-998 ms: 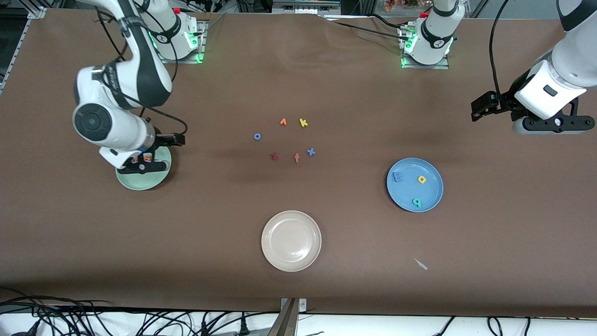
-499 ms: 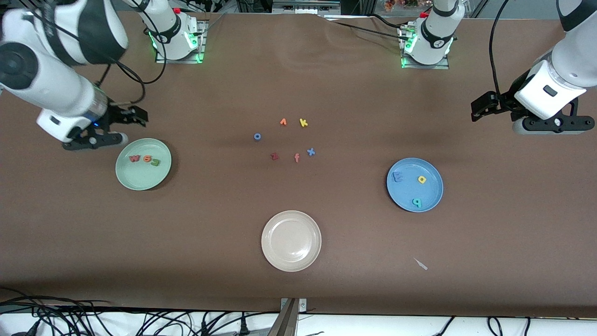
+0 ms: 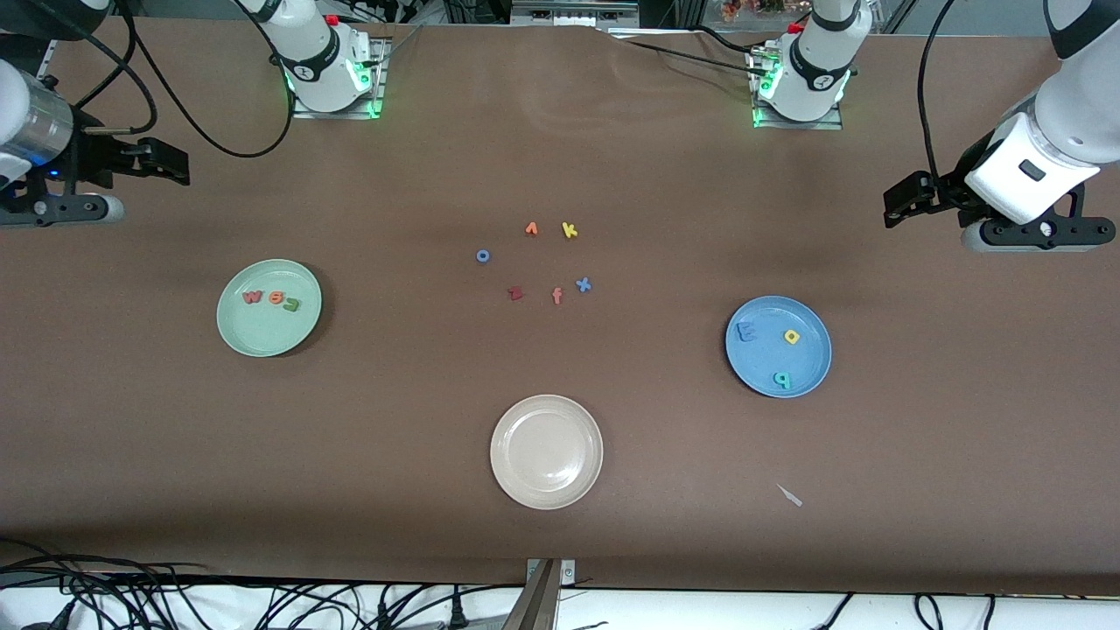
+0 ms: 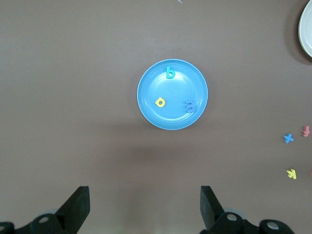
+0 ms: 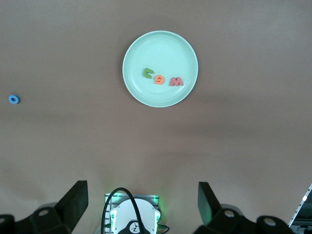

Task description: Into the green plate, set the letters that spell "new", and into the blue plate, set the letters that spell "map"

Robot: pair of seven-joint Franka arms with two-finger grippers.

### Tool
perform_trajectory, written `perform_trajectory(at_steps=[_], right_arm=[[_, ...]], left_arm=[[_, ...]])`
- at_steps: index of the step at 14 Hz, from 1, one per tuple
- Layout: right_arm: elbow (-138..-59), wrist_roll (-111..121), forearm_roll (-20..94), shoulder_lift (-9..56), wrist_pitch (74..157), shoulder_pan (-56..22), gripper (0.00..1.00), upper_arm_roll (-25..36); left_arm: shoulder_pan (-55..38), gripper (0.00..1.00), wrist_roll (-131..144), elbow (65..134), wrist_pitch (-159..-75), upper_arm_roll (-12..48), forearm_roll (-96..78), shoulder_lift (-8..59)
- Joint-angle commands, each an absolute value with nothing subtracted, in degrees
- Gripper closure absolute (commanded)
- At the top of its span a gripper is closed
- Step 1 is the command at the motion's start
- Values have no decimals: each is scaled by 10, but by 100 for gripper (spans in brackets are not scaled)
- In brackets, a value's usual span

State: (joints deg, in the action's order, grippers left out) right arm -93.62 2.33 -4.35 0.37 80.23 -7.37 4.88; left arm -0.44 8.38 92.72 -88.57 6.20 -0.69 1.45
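Both words sit in their plates, and we see both hands up and empty.

The green "n" (image 3: 291, 304), orange "e" (image 3: 275, 298) and salmon-red "w" (image 3: 252, 297) lie in the green plate (image 3: 254, 337); the blue "m" (image 3: 746, 332), yellow "a" (image 3: 792, 336) and teal "p" (image 3: 782, 380) lie in the blue plate (image 3: 809, 367). We find the right hand (image 3: 171, 162) over the desk's (image 3: 560, 525) right-arm end, fingers spread wide, holding nothing. The left hand (image 3: 897, 203) waits over the left-arm end, equally wide and empty.

The desk (image 3: 560, 507) is lit evenly and softly from above; only faint, diffuse shadows are cast. A slight glare is seen on the beige plate (image 3: 516, 472). All views are sharp.
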Motion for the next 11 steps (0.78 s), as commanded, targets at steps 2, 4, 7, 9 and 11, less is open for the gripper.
perform_trajectory(at_steps=[2, 4, 7, 9, 11], right_arm=[[-933, 24, -1, 8, 825, -43, 0, 54], [-930, 23, -2, 12, 834, -46, 0, 58], [-928, 22, -4, 14, 833, -48, 0, 58], [-927, 21, -6, 19, 837, -49, 0, 57], [-925, 21, -8, 22, 855, -49, 0, 55]], left_arm=[[-4, 0, 79, 910, -874, 63, -5, 23], [-4, 0, 79, 910, -874, 63, -5, 23], [-4, 0, 79, 910, -874, 63, -5, 23], [-4, 0, 79, 910, -874, 63, -5, 23], [-4, 0, 79, 910, -874, 63, -5, 23]])
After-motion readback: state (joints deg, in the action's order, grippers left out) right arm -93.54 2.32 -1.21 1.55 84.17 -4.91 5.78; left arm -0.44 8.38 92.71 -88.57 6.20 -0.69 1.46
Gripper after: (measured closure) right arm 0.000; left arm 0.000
